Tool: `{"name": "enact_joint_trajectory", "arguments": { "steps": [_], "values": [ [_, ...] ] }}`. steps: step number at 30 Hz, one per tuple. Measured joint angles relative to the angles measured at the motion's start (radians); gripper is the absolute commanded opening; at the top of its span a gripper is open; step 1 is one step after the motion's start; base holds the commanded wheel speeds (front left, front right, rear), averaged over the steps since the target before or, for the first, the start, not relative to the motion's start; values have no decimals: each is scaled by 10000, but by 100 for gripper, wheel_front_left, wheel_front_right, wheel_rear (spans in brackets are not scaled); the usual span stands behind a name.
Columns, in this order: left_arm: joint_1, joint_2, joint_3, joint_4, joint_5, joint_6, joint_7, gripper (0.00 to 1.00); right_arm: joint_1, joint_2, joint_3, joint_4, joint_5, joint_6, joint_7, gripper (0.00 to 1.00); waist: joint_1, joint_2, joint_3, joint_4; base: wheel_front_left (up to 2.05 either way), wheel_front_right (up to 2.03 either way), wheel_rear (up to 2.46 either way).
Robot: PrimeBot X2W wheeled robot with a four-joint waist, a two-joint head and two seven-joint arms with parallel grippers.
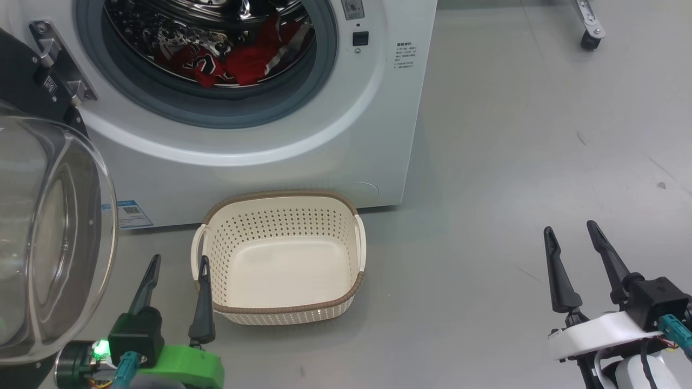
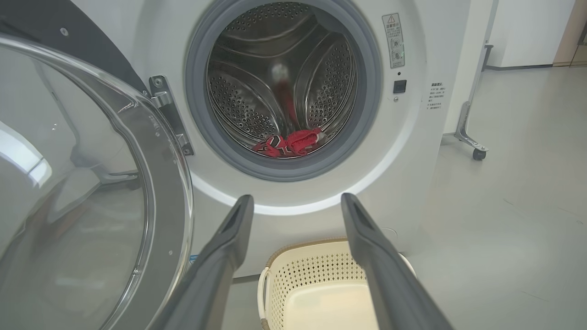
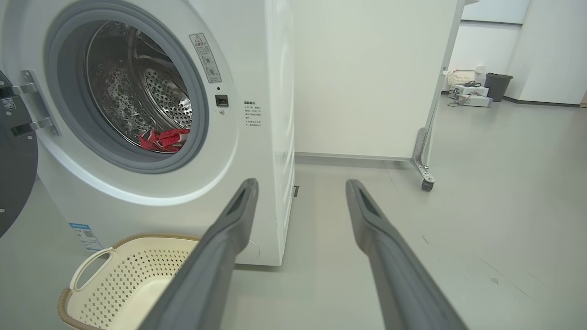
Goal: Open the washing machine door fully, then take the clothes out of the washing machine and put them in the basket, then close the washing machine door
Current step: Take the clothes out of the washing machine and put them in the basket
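Observation:
The white washing machine (image 1: 324, 140) stands ahead with its door (image 1: 48, 237) swung wide to the left, glass bowl bulging out. Red and white clothes (image 1: 232, 56) lie at the bottom of the steel drum (image 2: 279, 78); the clothes (image 2: 289, 142) and clothes (image 3: 165, 139) show in both wrist views. The cream basket (image 1: 281, 201) sits on the floor in front of the machine with nothing in it. My left gripper (image 1: 178, 267) is open just left of the basket, beside the door. My right gripper (image 1: 572, 233) is open over bare floor to the right.
A white panel on a castor leg (image 3: 424, 160) stands right of the machine. Far behind are a dark bin (image 3: 496, 86) and a small white basket (image 3: 461, 77). Grey floor (image 1: 513, 162) spreads wide to the right.

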Motion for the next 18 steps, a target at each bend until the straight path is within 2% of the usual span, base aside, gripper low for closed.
{"name": "enact_joint_trajectory", "arguments": {
  "steps": [18],
  "values": [
    [0, -4, -128, -61, -2, 82, 50, 100, -1, 42, -35, -33, 0, 90, 0, 100, 0, 0, 135, 43, 104, -106, 2]
  ]
}}
